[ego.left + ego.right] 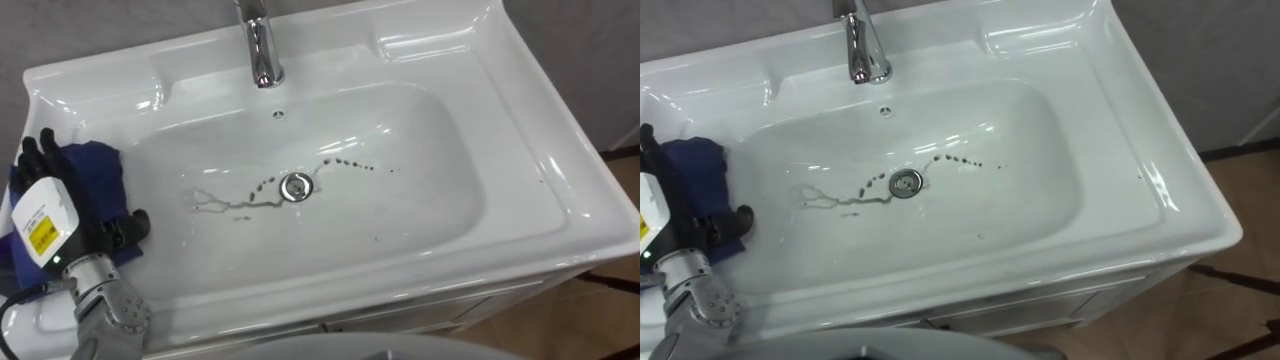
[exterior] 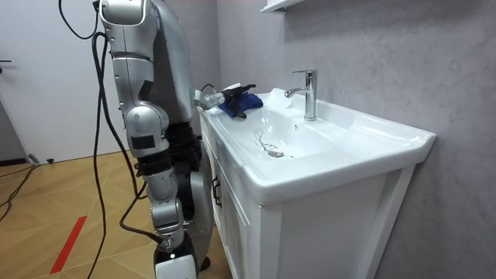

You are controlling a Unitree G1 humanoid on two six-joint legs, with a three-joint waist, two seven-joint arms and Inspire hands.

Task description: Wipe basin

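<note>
Standing at the front of a white cabinet (image 2: pixel 232 221) on a wooden floor (image 2: pixel 54 194), the robot reaches its left arm over the left end of the basin (image 1: pixel 560 185). The left hand (image 1: pixel 82 240) lies on a dark blue cloth (image 1: pixel 98 172), its dark fingers (image 1: pixel 36 150) stretched over the far edge of the cloth and its thumb out at the near side, so the cloth lies under the open hand. Cloth and hand sit on the basin's left side, where the flat rim slopes down into the bowl, well apart from the drain (image 1: pixel 296 187).

A chrome tap (image 1: pixel 260 45) stands upright at the middle of the back rim, with a small overflow hole (image 1: pixel 279 115) just below it. Thin dark smears (image 1: pixel 240 203) run across the bottom of the bowl: a wavy line from the left up to the drain, and a row of small dots curving away to the right of it.

In the room view the right arm hangs down at the robot's side, and the right hand (image 2: pixel 173 262) is at the bottom edge; I cannot tell how its fingers are set.
</note>
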